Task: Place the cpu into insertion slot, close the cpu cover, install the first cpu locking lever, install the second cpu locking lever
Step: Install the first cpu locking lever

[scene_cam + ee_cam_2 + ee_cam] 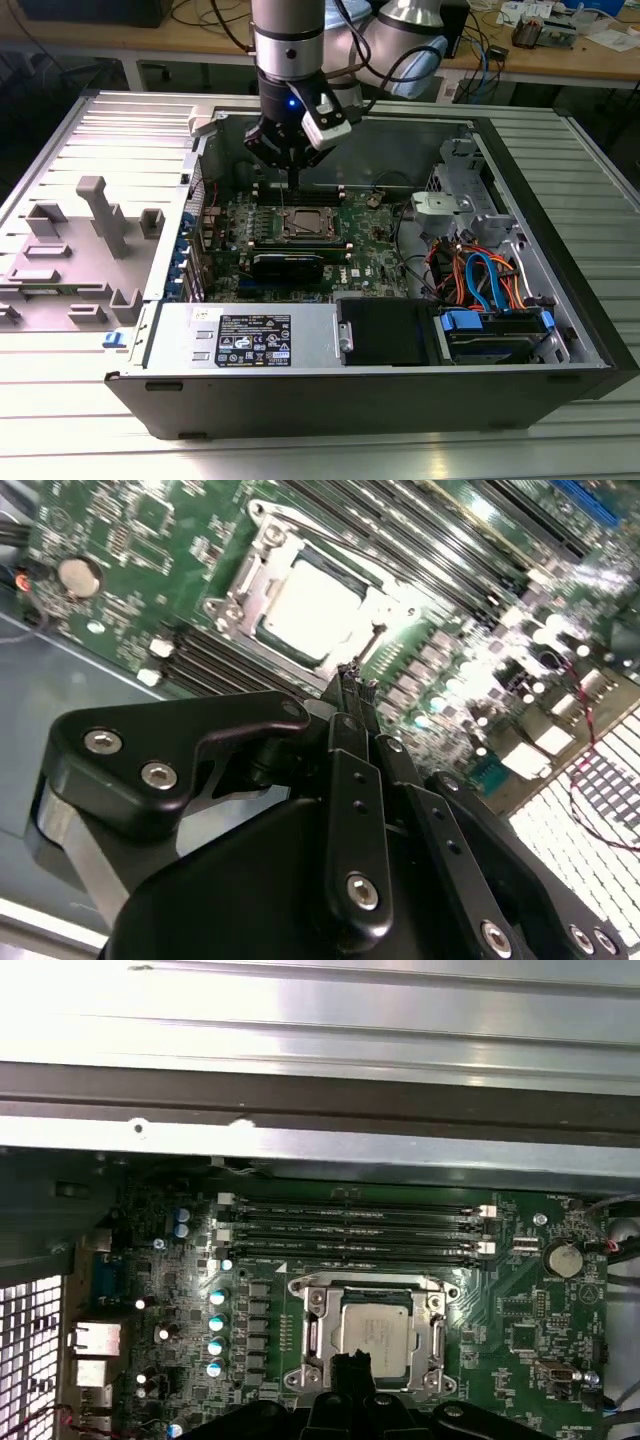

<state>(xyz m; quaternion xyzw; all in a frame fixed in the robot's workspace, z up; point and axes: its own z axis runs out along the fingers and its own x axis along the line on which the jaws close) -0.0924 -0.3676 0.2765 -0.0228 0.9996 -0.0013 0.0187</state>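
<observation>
Jaws pinched together with nothing visibly held, tips moving in the air near the cpu cover [243,580], itself lying flat over the cpu [312,605] seated in the insertion slot [437,1307]. Judged best: bear on the thin locking lever [377,640] squarely and slowly, guarding against a slip onto the motherboard [520,1360]. Farther off, memory slots [350,1228], coin cell [563,1257], then case wall [320,1145] crowding the arm.

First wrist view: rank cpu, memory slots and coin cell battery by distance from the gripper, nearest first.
1. cpu: mid-board, right by the gripper.
2. memory slots: beyond the cpu, toward the case wall.
3. coin cell battery: off to the side, past the end of the slots, near the board's edge.
</observation>
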